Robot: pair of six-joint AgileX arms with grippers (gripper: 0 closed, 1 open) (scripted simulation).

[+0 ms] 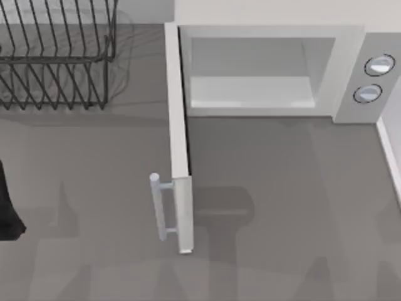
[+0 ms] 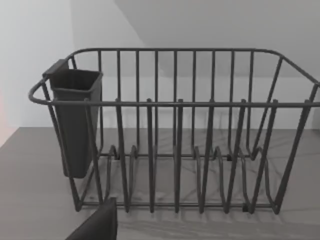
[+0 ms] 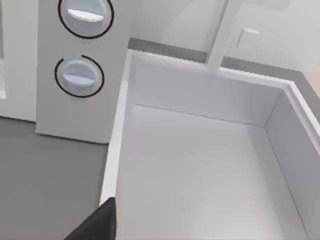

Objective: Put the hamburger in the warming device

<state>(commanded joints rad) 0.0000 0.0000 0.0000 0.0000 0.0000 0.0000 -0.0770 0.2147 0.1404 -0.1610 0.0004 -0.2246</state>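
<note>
Where the hamburger is lying cannot be told from these views, so its place relative to either claw cannot be told either.

The large white box-shaped microwave [image 1: 269, 69] is being shown at the far side of the grey table [image 1: 282, 188], right of centre. Its pale inner cavity [image 1: 250, 81] is being left exposed, with nothing being seen on its floor. Its side-hinged white door [image 1: 178, 125] is being held swung wide open on the cavity's left side, reaching out toward the near side, with the grey bar handle [image 1: 160, 207] on the left face at its near end. Two round silver dials [image 1: 380, 64] are being shown one above the other on the panel right of the cavity.

A shallow white open-topped box [image 3: 200, 170] is being seen just beside the microwave's right side. A dark part of the right gripper [image 3: 97, 225] is being shown over the near left edge of that box, close to the dial panel; whether this claw is apart or together cannot be told.

A dark wire dish rack [image 1: 56, 56] is being shown at the far left of the table, well apart from the microwave, with a dark grey plastic cup [image 2: 75, 120] hung on one end. The left gripper [image 2: 97, 225] is being pointed at the rack from the near side; its state cannot be told. The left arm [image 1: 7, 207] is being seen at the table's left edge.
</note>
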